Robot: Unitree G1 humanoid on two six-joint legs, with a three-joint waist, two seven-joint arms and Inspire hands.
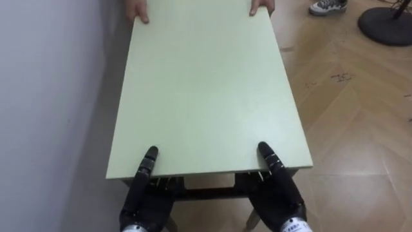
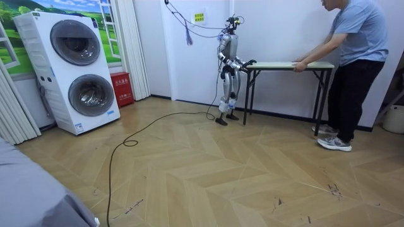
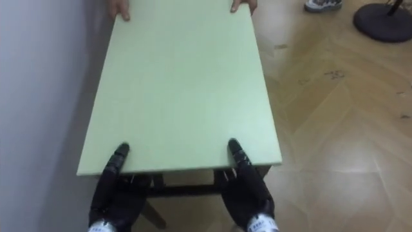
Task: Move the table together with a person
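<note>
Left hand [image 1: 147,193] and right hand [image 1: 280,196] each pinch the near edge of the pale green rectangular worktop [image 1: 206,90], thumbs on top, while a person's hands [image 1: 137,11] hold the far end beside the white wall [image 1: 45,96], apparently sharing the load for a carry.

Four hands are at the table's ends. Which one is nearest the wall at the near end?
The robot's left hand, black, at the near corner of the table beside the grey wall; its right hand is on the open-floor side.
</note>
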